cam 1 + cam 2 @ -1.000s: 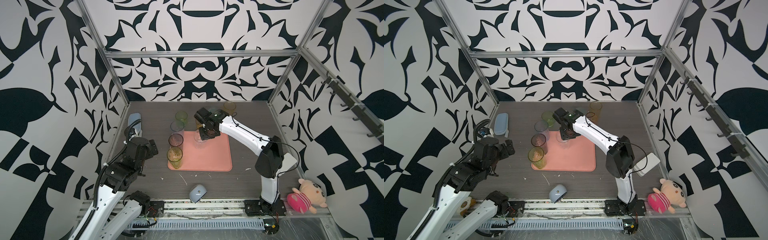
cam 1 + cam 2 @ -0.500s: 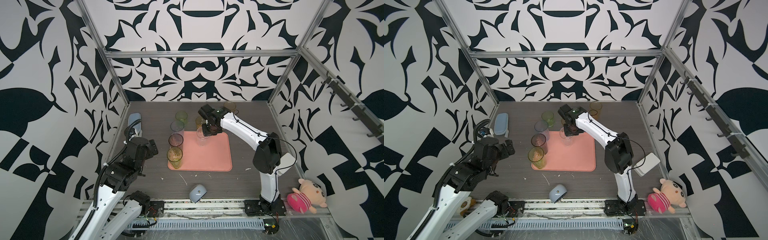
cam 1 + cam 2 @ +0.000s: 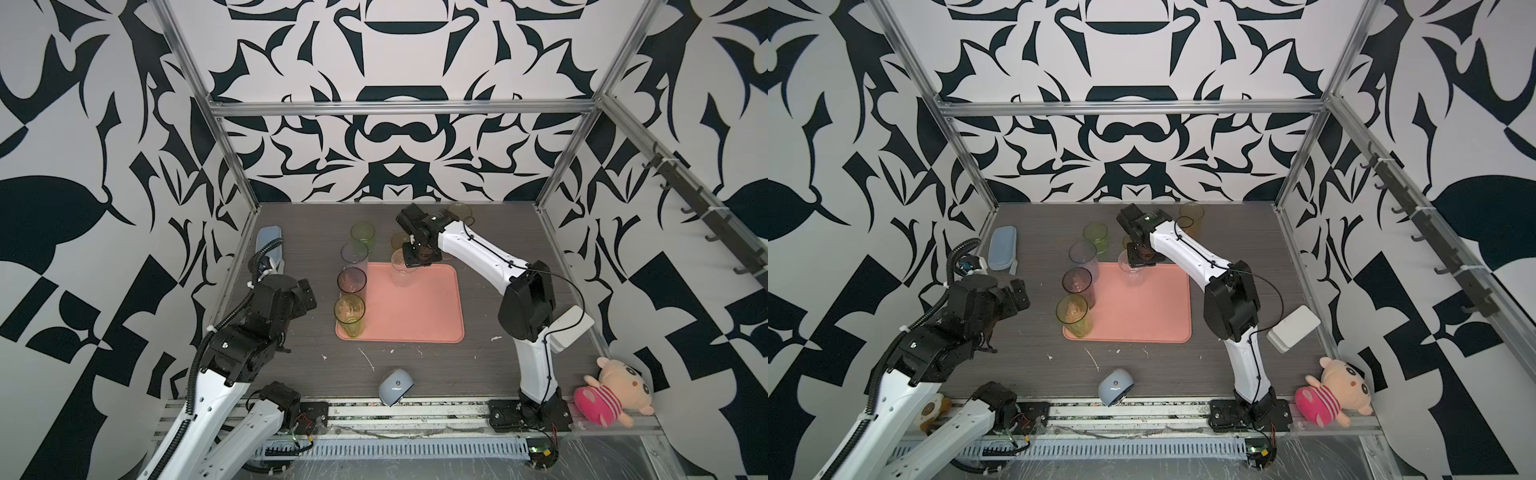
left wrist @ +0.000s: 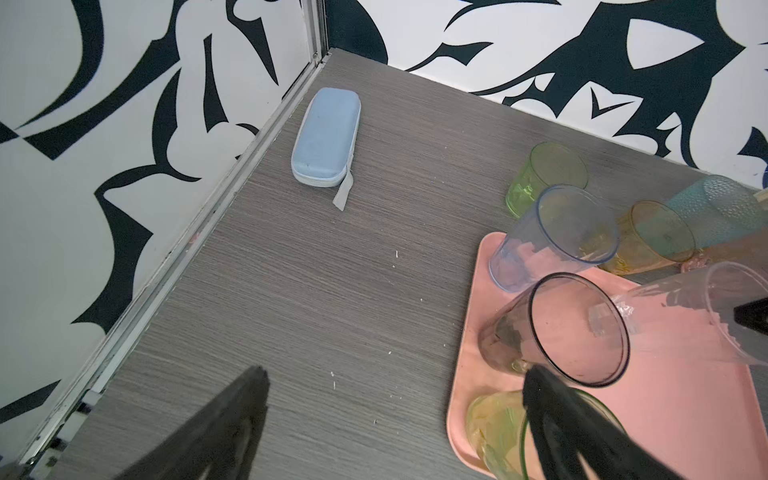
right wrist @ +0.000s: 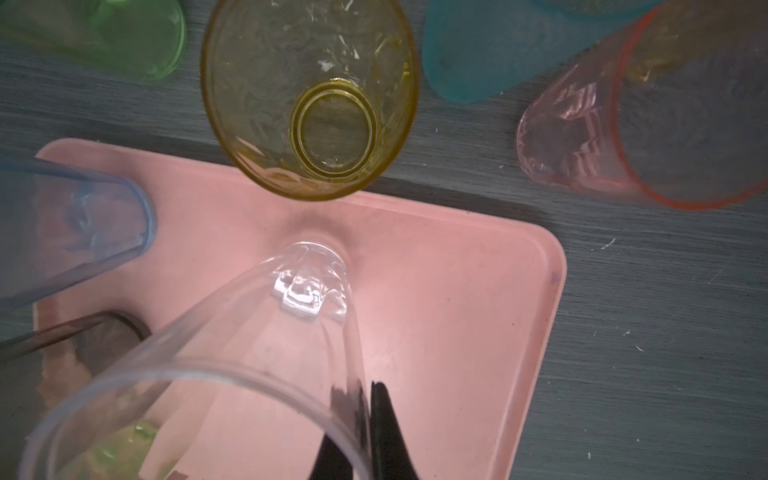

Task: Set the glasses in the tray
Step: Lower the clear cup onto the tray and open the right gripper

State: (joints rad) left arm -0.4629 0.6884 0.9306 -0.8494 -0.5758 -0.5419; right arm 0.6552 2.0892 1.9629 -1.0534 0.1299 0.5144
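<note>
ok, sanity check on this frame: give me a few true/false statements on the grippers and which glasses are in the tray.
1. The right gripper is shut on the rim of the clear glass. True.
2. The left gripper holds a glass. False: it is open and empty, over the table beside the tray.
3. The amber glass stands in the tray. False: its base is on the table just outside the tray's edge.
4. The blue glass stands in a tray corner. True.
5. The short green glass is off the tray. True.
</note>
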